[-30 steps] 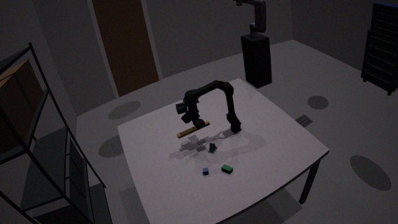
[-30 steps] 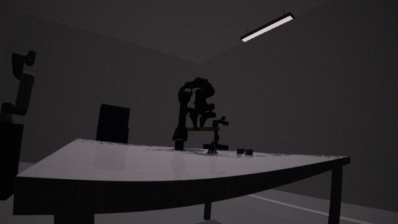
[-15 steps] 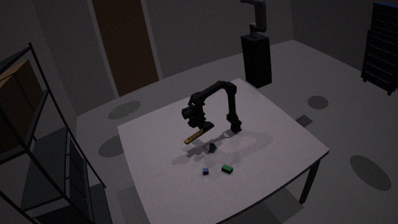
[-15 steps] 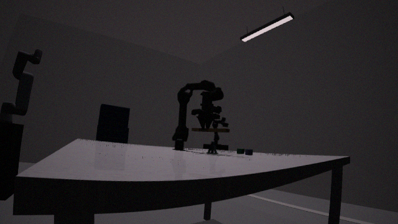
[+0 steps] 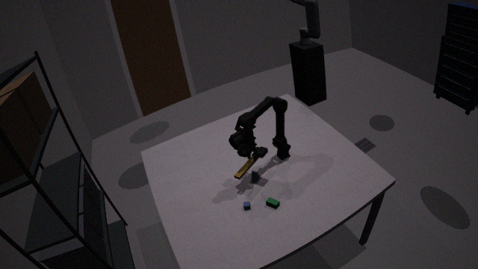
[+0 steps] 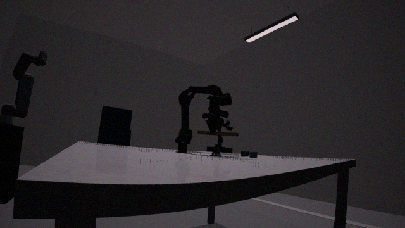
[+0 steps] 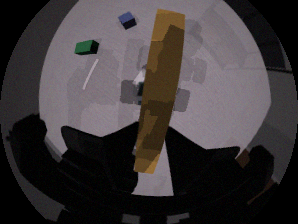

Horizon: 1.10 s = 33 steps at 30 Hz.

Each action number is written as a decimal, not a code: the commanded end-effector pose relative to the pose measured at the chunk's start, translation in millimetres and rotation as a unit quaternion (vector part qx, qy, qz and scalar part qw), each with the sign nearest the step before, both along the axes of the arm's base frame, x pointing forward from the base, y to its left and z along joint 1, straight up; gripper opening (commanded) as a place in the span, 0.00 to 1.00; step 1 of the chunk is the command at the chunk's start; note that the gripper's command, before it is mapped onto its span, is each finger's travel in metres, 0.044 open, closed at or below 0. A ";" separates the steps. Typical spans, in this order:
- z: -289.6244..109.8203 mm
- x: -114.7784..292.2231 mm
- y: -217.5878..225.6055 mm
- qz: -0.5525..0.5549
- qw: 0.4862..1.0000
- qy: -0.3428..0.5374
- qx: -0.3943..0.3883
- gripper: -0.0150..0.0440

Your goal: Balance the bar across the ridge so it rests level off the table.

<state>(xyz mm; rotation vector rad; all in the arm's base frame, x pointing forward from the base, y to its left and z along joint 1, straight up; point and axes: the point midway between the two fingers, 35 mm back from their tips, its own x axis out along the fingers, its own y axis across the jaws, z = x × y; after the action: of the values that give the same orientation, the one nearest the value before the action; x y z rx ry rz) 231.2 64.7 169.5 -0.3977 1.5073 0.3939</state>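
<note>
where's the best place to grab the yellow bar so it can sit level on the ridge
Around its middle, from above, fingers across the narrow width. The bar is long, flat and slim; the gripper looks clamped near its middle, which should help it sit level on the ridge.

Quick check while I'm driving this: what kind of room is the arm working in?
Probably a dim lab or workshop. The gripper holds the bar over a white table; nearby stand a second arm on a pedestal, a metal shelf rack and a drawer cabinet.
</note>
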 end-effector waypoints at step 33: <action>-44.1 -12.3 9.2 0.051 0.999 0.001 0.001 0.25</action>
<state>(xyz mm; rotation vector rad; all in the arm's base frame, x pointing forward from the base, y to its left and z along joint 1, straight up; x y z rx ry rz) 220.3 74.4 133.1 -0.4749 1.4863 0.4681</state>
